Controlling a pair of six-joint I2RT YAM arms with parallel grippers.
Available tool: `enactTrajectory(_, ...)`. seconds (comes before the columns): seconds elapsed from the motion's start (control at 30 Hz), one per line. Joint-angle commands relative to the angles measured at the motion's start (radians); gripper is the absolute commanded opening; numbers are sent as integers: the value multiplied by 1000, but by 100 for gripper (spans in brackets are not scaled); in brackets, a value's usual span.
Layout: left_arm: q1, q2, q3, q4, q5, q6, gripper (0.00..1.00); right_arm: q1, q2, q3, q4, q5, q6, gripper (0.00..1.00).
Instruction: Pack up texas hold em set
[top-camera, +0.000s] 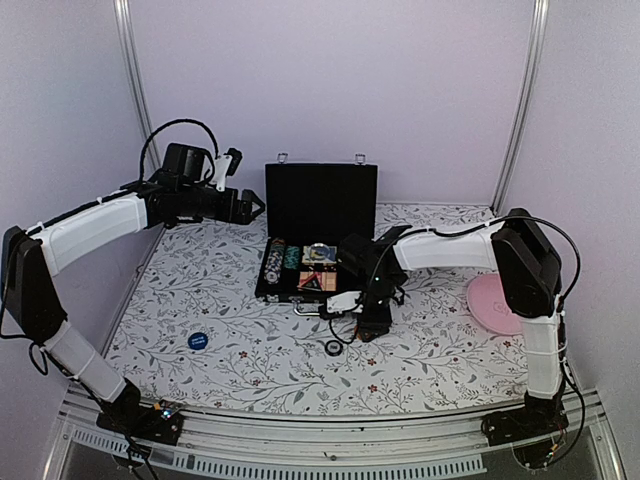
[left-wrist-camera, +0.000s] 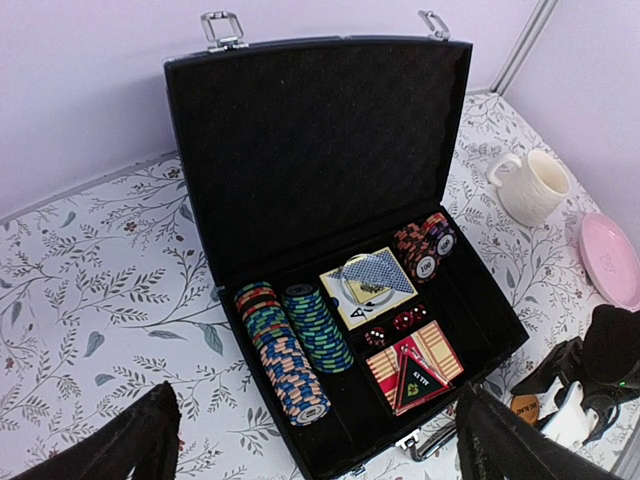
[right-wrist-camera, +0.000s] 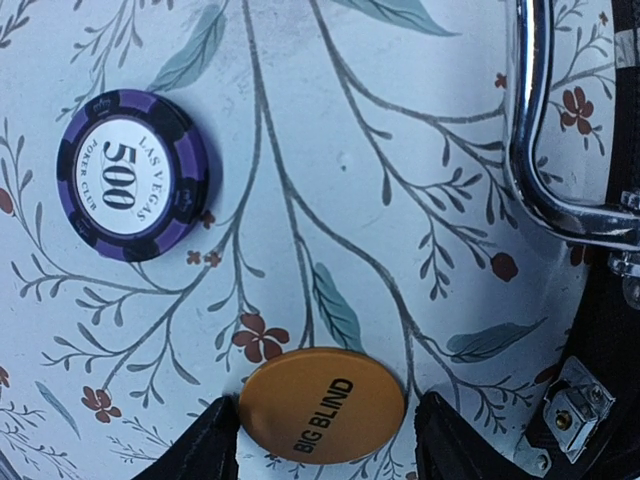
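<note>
Low over the floral cloth (right-wrist-camera: 420, 120): right gripper (right-wrist-camera: 325, 405), jaws spread, holding nothing. Between its black fingers (right-wrist-camera: 205, 450), flat on the cloth: a smooth, round orange BIG BLIND button (right-wrist-camera: 322, 403), close to both pads, contact impossible to tell. Ahead and left of those fingers, apart from the button: a purple chip (right-wrist-camera: 132, 175), round, black-notched at the rim, white centre printed 500. Ahead and right: the curved chrome handle (right-wrist-camera: 535, 130) and a silver latch (right-wrist-camera: 565, 415) on the front wall of the black briefcase (right-wrist-camera: 615, 350).

Raised to the left of the case: left gripper (left-wrist-camera: 315, 400), fingers wide apart and empty, aimed down at the open interior. Just past its fingertips, in the dark lined base: two ridged rows of striped chips (left-wrist-camera: 290, 345) on edge. Further in: a red deck under a triangle token (left-wrist-camera: 418, 378), dark red dice (left-wrist-camera: 392, 328), a card deck (left-wrist-camera: 362, 285) topped by a blue-patterned card, a short row of dark chips (left-wrist-camera: 427, 248). Behind these: the lid (left-wrist-camera: 310, 150), upright, matt black inside. Beyond the case, to the right: a smooth cream mug (left-wrist-camera: 530, 185), then a pink plate (left-wrist-camera: 610, 260), both apart from it.

Well left of the right gripper, alone on the cloth: a blue chip (top-camera: 198, 340).
</note>
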Motion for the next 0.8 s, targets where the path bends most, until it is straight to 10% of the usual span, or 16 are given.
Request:
enactTrajectory(0.0,16,-12,-6,5,8,-4,96,26,76,-33,-43,49,23,54)
enactTrajectory(0.77,16,-10,-6,5,11,-6,96,46,39,40,-95,37,54,35)
